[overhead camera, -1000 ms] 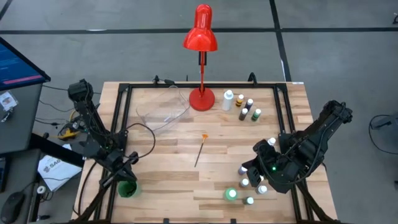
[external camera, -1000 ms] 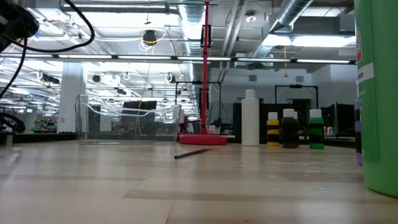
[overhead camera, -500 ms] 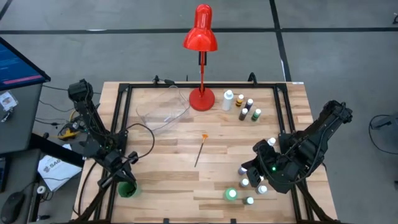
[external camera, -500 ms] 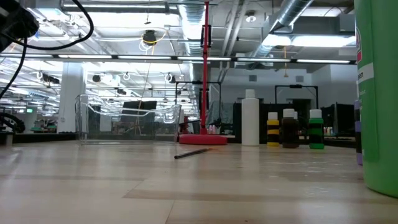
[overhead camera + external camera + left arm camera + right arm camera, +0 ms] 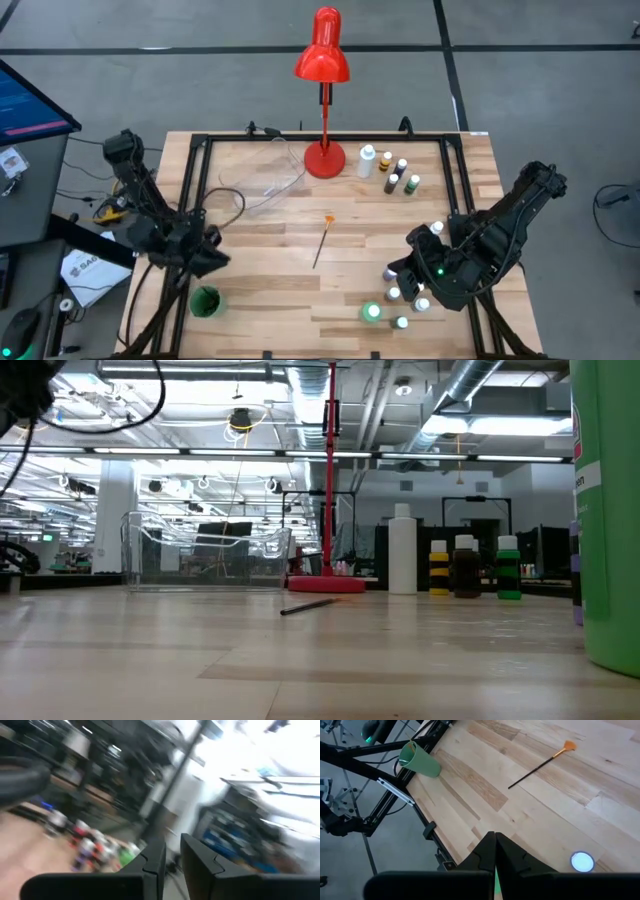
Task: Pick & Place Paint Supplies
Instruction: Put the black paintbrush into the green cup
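Small paint bottles (image 5: pixel 392 172) stand in a group at the back right, and they show in the low view as bottles (image 5: pixel 465 566). More bottles (image 5: pixel 400 305) stand at the near right, beside my right gripper (image 5: pixel 398 272), which is shut (image 5: pixel 495 845) and holds nothing. A thin dark brush (image 5: pixel 321 242) with an orange tip lies flat mid-table. A green cup (image 5: pixel 205 301) stands at the near left. My left gripper (image 5: pixel 214 258) hovers just beyond the cup, and a narrow gap shows between its fingers (image 5: pixel 172 862), with nothing in it.
A clear plastic container (image 5: pixel 262 180) sits at the back left and a red desk lamp (image 5: pixel 323 155) at the back middle. A black frame (image 5: pixel 195 190) runs along the table's edges. A large green bottle (image 5: pixel 608 510) fills the low view's right side.
My left gripper has risen from just over the green cup, drawn a little toward the table's far edge and tipped its fingers upward. The cup stays standing where it was. My right arm has kept still.
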Robot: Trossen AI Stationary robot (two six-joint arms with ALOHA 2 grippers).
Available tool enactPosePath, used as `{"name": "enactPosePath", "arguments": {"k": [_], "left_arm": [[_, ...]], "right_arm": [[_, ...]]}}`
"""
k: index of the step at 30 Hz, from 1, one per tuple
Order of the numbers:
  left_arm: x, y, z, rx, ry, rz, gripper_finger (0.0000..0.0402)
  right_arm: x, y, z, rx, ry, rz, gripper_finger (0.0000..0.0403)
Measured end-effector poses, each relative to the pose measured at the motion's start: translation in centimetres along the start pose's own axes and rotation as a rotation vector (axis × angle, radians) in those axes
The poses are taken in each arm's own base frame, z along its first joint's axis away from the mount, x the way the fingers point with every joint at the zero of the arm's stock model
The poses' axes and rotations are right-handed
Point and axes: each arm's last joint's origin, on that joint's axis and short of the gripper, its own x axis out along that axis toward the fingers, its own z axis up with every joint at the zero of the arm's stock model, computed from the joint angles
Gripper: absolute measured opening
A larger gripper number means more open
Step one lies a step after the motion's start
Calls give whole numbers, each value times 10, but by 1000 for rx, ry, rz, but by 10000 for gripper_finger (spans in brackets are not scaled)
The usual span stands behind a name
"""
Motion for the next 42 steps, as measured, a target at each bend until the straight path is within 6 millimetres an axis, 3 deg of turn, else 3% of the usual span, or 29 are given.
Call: {"name": "enactPosePath", "arguments": {"k": [9, 14, 18, 23, 28, 33, 42], "left_arm": [[77, -31, 67, 218, -213, 396, 55], [127, -23, 81, 360, -204, 691, 77], [161, -13, 86, 404, -189, 651, 103], [196, 24, 73, 322, -40, 591, 143], [223, 82, 44, 188, 176, 607, 170], [247, 128, 12, 130, 350, 614, 172], [272, 160, -30, 195, 652, 841, 173]], "right_arm": [[2, 1, 3, -56, -29, 5, 0], [5, 3, 10, -118, -47, 10, 0], [8, 3, 17, -163, -65, 16, 0], [1, 1, 28, -198, -74, 49, 0], [-13, -4, 36, -193, -74, 91, 0], [-27, -10, 42, -215, -82, 127, 0], [-31, -13, 44, -265, -86, 130, 0]]}}
